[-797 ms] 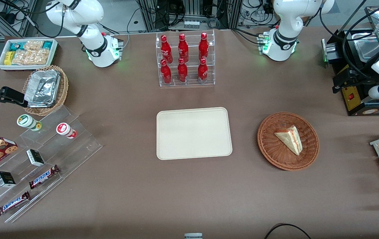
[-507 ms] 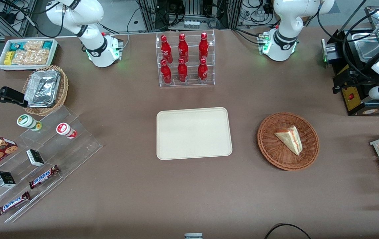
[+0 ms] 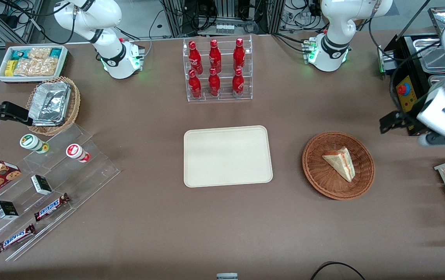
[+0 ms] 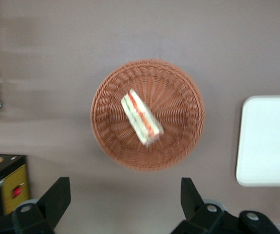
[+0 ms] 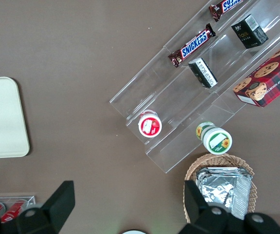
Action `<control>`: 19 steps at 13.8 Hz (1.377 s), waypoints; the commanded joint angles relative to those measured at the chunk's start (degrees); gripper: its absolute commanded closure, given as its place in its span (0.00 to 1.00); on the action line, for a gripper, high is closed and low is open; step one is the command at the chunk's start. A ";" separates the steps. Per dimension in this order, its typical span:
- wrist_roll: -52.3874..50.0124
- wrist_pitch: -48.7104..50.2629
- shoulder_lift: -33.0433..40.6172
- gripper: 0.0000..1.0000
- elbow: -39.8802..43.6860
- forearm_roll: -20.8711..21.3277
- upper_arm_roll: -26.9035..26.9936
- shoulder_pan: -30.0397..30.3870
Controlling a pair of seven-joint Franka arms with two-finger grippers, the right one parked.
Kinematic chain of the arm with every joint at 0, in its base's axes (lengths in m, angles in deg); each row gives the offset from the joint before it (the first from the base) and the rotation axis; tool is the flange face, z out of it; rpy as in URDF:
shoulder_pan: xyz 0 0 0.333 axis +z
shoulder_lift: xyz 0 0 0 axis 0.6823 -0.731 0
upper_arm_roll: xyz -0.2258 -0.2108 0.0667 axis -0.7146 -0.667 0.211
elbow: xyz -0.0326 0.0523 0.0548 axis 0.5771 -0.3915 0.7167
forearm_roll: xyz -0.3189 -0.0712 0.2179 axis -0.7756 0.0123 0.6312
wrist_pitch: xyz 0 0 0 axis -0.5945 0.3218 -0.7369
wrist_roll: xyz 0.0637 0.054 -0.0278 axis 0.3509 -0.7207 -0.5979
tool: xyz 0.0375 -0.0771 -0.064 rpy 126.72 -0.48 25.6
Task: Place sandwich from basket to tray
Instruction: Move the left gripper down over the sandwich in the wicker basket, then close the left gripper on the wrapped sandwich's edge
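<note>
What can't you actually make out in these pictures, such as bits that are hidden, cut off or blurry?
- Pincer, wrist view: open, high above the basket; its rear is cut off by the frame edge.
- Pincer, front view: the arm's white housing is cut off at the picture's edge, the fingers can be picked out.
- Sandwich, wrist view: blurred, so the filling can't be named.
- Tray, wrist view: cut off by the edge.

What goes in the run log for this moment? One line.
phase: approach | gripper: open, above table beside basket | sandwich: in basket | tray: bare
</note>
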 commanded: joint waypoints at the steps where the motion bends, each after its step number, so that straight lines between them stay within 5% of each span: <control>1: -6.40 -9.06 3.34 0.00 -10.27 0.88 -0.29 0.28; 10: -32.25 -35.53 2.21 0.00 -31.03 1.84 -0.55 0.11; 19: -38.15 -46.43 -5.79 0.00 -33.59 1.75 -0.82 -0.33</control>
